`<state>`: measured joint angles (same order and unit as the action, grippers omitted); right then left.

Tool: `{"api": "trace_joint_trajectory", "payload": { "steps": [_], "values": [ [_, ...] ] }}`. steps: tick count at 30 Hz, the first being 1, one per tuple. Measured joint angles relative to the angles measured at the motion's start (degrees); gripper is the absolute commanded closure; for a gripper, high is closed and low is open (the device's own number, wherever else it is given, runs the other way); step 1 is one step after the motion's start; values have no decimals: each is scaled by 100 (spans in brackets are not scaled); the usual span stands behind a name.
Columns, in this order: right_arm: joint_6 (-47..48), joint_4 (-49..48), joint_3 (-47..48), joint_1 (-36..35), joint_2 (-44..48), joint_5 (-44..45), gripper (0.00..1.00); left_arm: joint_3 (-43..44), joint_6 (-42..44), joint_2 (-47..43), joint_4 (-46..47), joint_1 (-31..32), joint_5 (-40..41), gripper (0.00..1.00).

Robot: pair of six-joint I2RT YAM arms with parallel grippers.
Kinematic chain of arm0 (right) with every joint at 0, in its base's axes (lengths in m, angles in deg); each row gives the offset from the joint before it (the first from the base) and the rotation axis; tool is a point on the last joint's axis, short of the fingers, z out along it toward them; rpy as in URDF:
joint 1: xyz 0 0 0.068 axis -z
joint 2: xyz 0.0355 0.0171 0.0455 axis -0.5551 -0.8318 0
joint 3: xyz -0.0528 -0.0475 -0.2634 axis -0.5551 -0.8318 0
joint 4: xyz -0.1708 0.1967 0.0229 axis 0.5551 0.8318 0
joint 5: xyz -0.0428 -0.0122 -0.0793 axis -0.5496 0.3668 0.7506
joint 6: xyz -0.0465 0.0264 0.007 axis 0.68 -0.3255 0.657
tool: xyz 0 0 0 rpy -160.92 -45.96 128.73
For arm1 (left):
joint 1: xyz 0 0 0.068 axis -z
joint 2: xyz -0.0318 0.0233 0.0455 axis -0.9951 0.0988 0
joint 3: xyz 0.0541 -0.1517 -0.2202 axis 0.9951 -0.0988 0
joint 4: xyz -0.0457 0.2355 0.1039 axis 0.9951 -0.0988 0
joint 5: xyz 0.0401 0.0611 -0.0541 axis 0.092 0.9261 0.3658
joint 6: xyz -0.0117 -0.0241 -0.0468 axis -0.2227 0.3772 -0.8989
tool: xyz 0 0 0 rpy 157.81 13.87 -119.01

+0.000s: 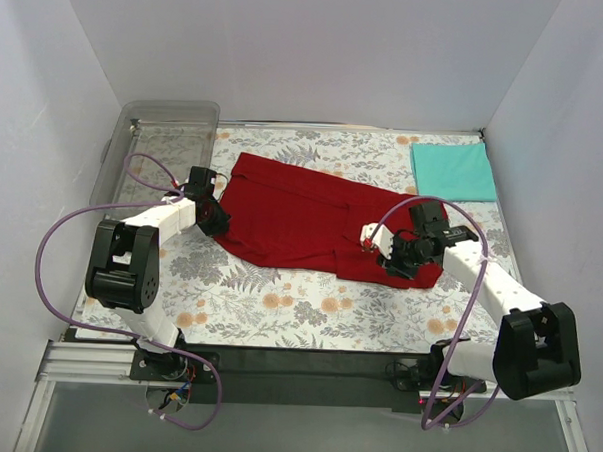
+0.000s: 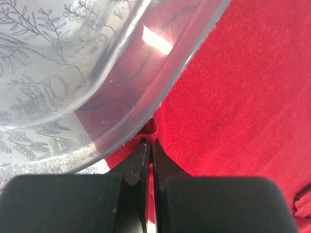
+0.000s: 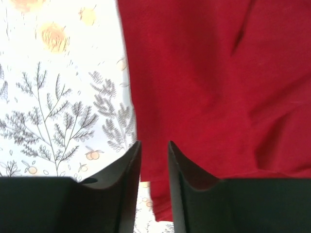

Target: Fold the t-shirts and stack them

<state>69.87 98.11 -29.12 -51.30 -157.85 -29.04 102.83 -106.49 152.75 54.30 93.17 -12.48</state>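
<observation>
You were mid-fold on the red shirt (image 1: 312, 221), which lay spread across the middle of the table. The teal shirt (image 1: 454, 171) sat folded at the far right corner. Your left claw (image 2: 149, 143) was pinched together on the shirt's left edge, just beside the clear bin (image 1: 151, 129). Your right claw (image 3: 154, 145) stood slightly apart over the near right hem, and whether it gripped the cloth couldn't be told. The next move likely called for lifting both ends evenly and carrying them across. The floral tablecloth (image 1: 278, 305) lay flat, enclosed by plain white walls (image 1: 289, 45).
</observation>
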Motion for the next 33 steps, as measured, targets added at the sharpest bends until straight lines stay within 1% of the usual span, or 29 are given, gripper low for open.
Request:
{"api": "trace_joint_trajectory", "payload": {
  "steps": [1, 4, 10, 16, 20, 21, 26, 27, 28, 31, 32, 33],
  "values": [
    [15, -4, -55, -2, -39, 20, 66, 0, 9, 0, 2, 0, -2, 100],
    [76, -4, -297, -2, -184, 122, 65, 0, 13, 0, 2, 0, -4, 100],
    [79, -57, -527, -2, -361, 236, 66, 0, 15, 0, 2, 0, -17, 100],
    [79, -332, -671, -2, -509, 369, 68, 0, 15, 0, 2, 0, -20, 100],
    [76, -463, -704, -2, -514, 424, 77, 0, 15, 0, 2, 0, -20, 100],
    [70, -498, -708, -2, -514, 446, 81, 0, 15, 0, 2, 0, -22, 100],
    [20, -612, -717, -2, -533, 516, 92, 0, 15, 0, 2, 0, -22, 100],
    [4, -629, -717, -2, -533, 525, 98, 0, 15, 0, 2, 0, -22, 100],
    [0, -636, -717, -2, -533, 525, 99, 0, 15, 0, 2, 0, -22, 100],
    [-42, -625, -717, -2, -498, 527, 99, 0, 20, 0, 2, 0, -22, 100],
    [-44, -605, -715, -2, -446, 525, 94, 0, 22, 0, 2, 0, -22, 100],
    [-44, -573, -715, -2, -365, 525, 81, 0, 26, 0, 2, 0, -22, 100]
  ]
}}
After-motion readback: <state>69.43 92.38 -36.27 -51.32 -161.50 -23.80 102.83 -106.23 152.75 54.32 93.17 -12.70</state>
